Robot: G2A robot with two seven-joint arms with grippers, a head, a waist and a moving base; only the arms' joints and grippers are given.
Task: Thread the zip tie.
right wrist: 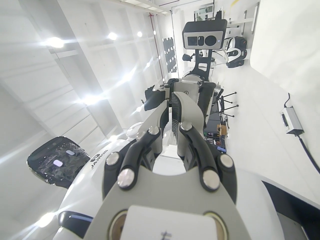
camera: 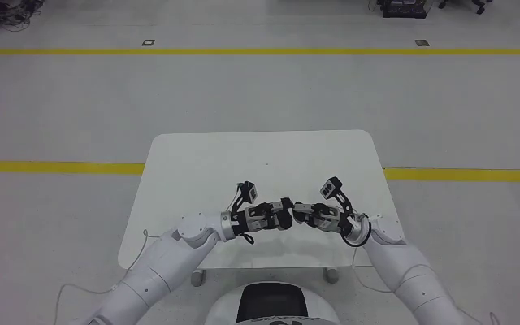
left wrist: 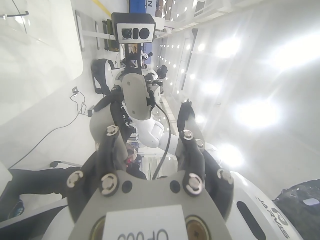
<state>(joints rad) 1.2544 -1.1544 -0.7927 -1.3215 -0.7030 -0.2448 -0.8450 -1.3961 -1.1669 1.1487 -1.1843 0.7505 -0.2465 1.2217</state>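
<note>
- zip tie: too thin to make out. Cannot tell where it sits or whether either gripper has it.
- right gripper [right wrist: 172,102]: fingers drawn together to a narrow slit, ribbed pad [right wrist: 175,111] facing inward. What is in the slit, cannot tell.
- left gripper [left wrist: 146,109]: fingers spread wide, nothing seen gripped. The right gripper's grey finger [left wrist: 135,96] stands between them and blocks the gap.
- top view: the two grippers meet tip to tip — touching or just apart — over the near half of the white table [camera: 260,154].
- around: left arm's wrist camera [right wrist: 203,37] on its post, just behind the meeting point; yellow line [camera: 81,166] on the floor either side of the table; grey power box [right wrist: 291,121] with cable on the floor.
</note>
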